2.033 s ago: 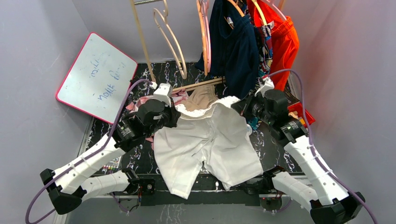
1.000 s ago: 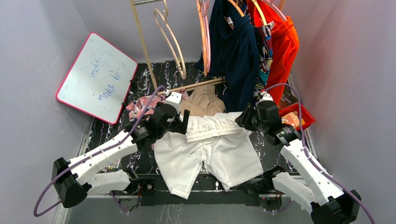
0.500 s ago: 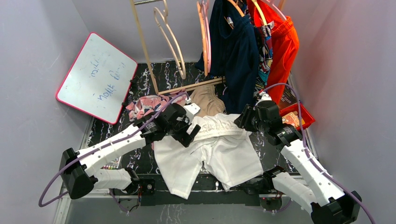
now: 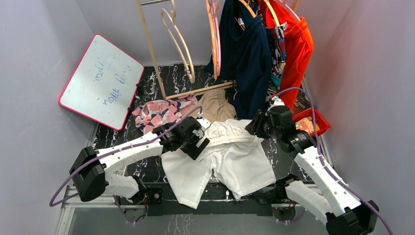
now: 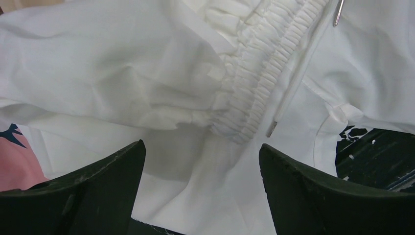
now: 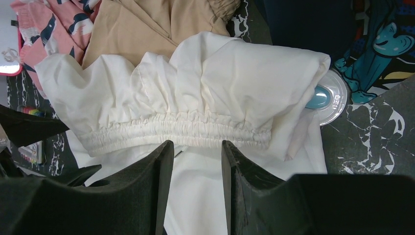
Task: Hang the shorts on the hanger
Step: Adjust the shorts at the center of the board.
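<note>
The white shorts [image 4: 235, 161] lie flat on the dark marbled table, waistband [image 4: 227, 132] folded over toward the legs. My left gripper [image 4: 199, 143] hovers over the waistband's left end, jaws wide open. In the left wrist view the gathered waistband [image 5: 254, 88], the drawstring's metal tip [image 5: 272, 128], white cloth, a bit of the pink garment and the dark table show beyond the left gripper [image 5: 201, 147]. My right gripper [image 4: 252, 128] sits at the waistband's right end; the right wrist view shows the right gripper [image 6: 196, 144] parted, over the shorts [image 6: 220, 83], gripping nothing. The pale beige hanger [image 4: 178, 41] hangs bare at the back.
Tan shorts [image 4: 215, 105] and a pink patterned garment [image 4: 159, 110] lie behind the white shorts. Navy [image 4: 247, 49] and orange [image 4: 293, 44] garments hang on the rack at back right, beside a pink hanger [image 4: 214, 34]. A whiteboard [image 4: 100, 81] leans left; a red tray [image 4: 313, 122] sits right.
The waistband, held up between both grippers two seconds ago, now lies folded flat. My left arm has moved lower over the waistband. The right arm has moved lower.
</note>
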